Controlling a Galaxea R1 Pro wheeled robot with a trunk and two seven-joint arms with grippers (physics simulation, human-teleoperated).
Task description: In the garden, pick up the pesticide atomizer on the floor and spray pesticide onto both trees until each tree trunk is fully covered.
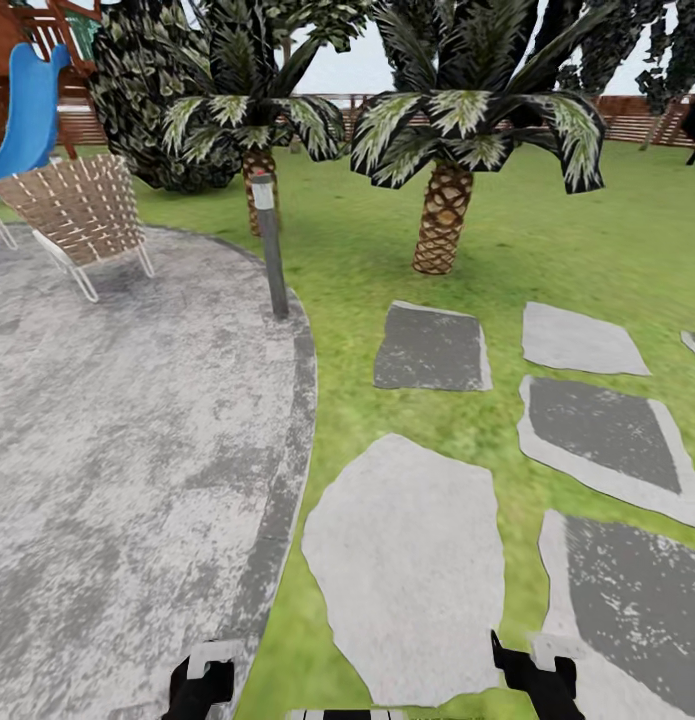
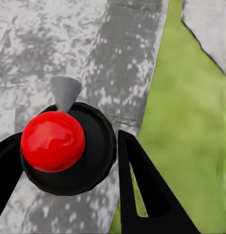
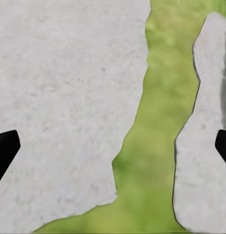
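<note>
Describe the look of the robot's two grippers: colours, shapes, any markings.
Both are black. The left gripper and right gripper each carry a white block near the wrist in the head view. Close up, the left fingers are flat, tapering black blades with a triangular cutout. No cables or markings show.

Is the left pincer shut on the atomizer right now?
Yes. The left pincer has a black finger on each side of the atomizer, red cap toward the camera.

Ahead, a bollard post (image 1: 270,245) and two palms (image 1: 444,205) stand; paving (image 1: 117,420) lies open.
</note>
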